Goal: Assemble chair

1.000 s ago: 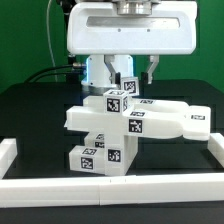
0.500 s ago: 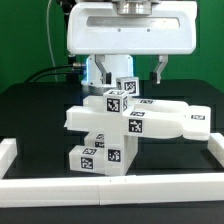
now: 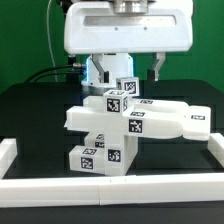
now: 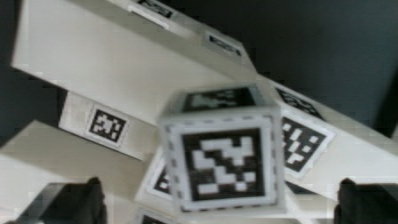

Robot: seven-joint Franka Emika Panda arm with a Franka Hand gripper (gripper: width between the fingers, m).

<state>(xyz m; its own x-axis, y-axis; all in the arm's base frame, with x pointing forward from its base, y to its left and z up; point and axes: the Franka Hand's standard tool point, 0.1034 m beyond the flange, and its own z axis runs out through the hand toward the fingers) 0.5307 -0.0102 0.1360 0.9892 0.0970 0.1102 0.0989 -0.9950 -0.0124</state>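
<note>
The partly built chair stands near the middle of the black worktop, inside the plain white border rails. A good part of the assembly can be judged as done: a flat slab lies across a tagged block at the base, an arm-like piece reaches out toward the exterior view's right, and a small cube-shaped nut sticks up from the top of the stack. Whether that nut is fully seated cannot be told from either view.

The gripper hangs directly over the nut with its jaws spread wide — one finger is seen on each side of the cube, apart from it, and nothing is held. In the wrist view the nut's tagged end fills the middle of the picture, with the dark fingertips well out to either side.

No loose parts are seen lying on the worktop in these pictures, so what remains cannot be listed with certainty — further legs and perhaps a back are judged to be still missing.
</note>
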